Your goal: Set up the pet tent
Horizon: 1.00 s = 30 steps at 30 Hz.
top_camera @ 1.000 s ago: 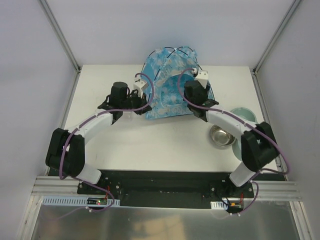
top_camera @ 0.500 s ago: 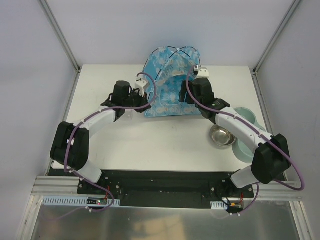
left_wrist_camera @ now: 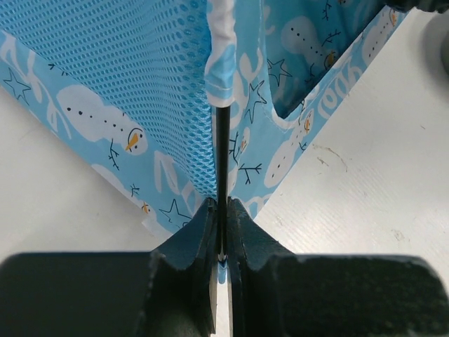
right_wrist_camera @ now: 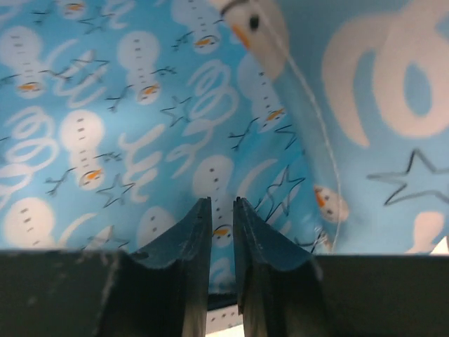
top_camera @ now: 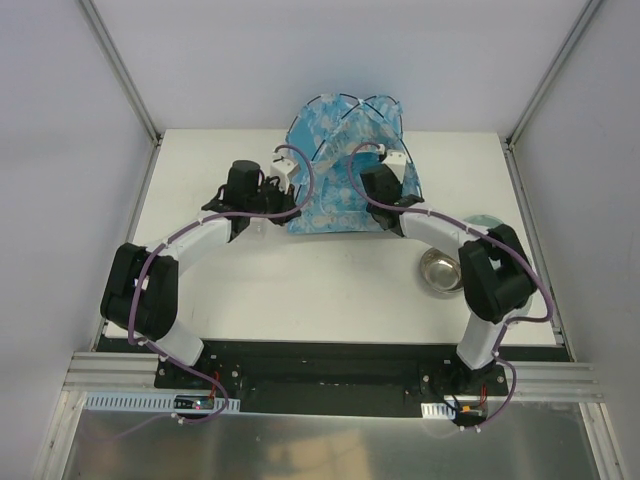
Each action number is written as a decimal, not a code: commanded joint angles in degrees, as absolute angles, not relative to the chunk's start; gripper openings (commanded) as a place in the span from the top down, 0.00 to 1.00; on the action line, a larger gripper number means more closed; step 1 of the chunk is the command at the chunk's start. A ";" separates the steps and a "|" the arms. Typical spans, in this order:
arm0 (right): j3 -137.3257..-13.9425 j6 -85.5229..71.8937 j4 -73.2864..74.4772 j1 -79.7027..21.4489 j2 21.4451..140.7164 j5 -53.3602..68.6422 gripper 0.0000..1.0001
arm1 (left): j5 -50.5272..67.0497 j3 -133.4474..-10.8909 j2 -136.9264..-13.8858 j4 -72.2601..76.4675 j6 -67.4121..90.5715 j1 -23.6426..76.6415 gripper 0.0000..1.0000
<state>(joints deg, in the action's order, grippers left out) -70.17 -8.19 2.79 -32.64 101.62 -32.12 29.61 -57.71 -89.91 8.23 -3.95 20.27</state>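
The pet tent (top_camera: 340, 165) stands at the back centre of the table, blue with pale snowman print and thin black crossed poles over it. My left gripper (top_camera: 288, 200) is at its lower left corner. In the left wrist view it (left_wrist_camera: 221, 207) is shut on a black pole (left_wrist_camera: 222, 154) that runs up into a white-edged sleeve beside blue mesh (left_wrist_camera: 140, 70). My right gripper (top_camera: 372, 180) is at the tent's front right. In the right wrist view it (right_wrist_camera: 222, 203) has its jaws almost together with nothing between them, close against printed fabric (right_wrist_camera: 140, 105).
A metal bowl (top_camera: 443, 270) sits on the table at the right, beside my right arm. A pale teal bowl (top_camera: 488, 222) is partly hidden behind that arm. Frame posts and grey walls bound the table on three sides.
My right arm has folded its elbow in, and its gripper has slid left and lower along the tent's front. The tent has shifted a little. My left gripper has stayed on the pole.
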 commanded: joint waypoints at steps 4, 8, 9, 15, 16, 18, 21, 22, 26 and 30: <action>-73.12 -7.56 1.14 -31.64 106.25 -46.92 0.76 | 31.11 -60.64 -88.24 6.77 -5.62 20.21 1.00; -74.00 -6.42 2.02 -31.81 108.72 -48.60 0.72 | 31.11 -61.43 -88.33 6.50 -5.27 19.78 1.00; -74.00 -5.46 1.93 -31.99 108.89 -49.56 0.70 | 31.11 -61.70 -88.50 6.24 -5.36 19.69 1.00; -72.25 5.87 -5.35 -33.92 108.11 -51.77 0.49 | 31.03 -62.84 -89.82 5.80 -5.45 19.34 1.00; -71.81 6.15 -6.06 -33.93 107.32 -50.72 0.46 | 31.03 -62.93 -90.17 5.80 -5.45 19.34 1.00; -71.20 5.72 -5.63 -34.10 104.60 -45.99 0.41 | 30.94 -63.28 -90.61 5.63 -5.36 19.25 1.00; -69.09 3.70 -6.15 -34.10 99.16 -38.08 0.34 | 29.97 -63.54 -91.23 5.54 -5.27 19.25 1.00; -68.73 2.73 -5.80 -34.19 97.40 -36.66 0.32 | 29.62 -63.63 -91.58 5.45 -5.27 19.25 1.00; -66.54 -1.56 -4.31 -34.19 90.55 -26.05 0.27 | 28.57 -63.90 -92.98 5.54 -4.92 19.25 0.93; -64.69 -3.95 -3.08 -34.01 84.56 -17.86 0.22 | 27.78 -63.63 -94.30 6.50 -4.40 19.25 0.76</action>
<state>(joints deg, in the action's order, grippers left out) -65.95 -0.10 -3.18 -34.30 91.81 -28.84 29.26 -61.69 -93.32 4.80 -5.04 19.79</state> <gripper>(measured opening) 0.763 0.177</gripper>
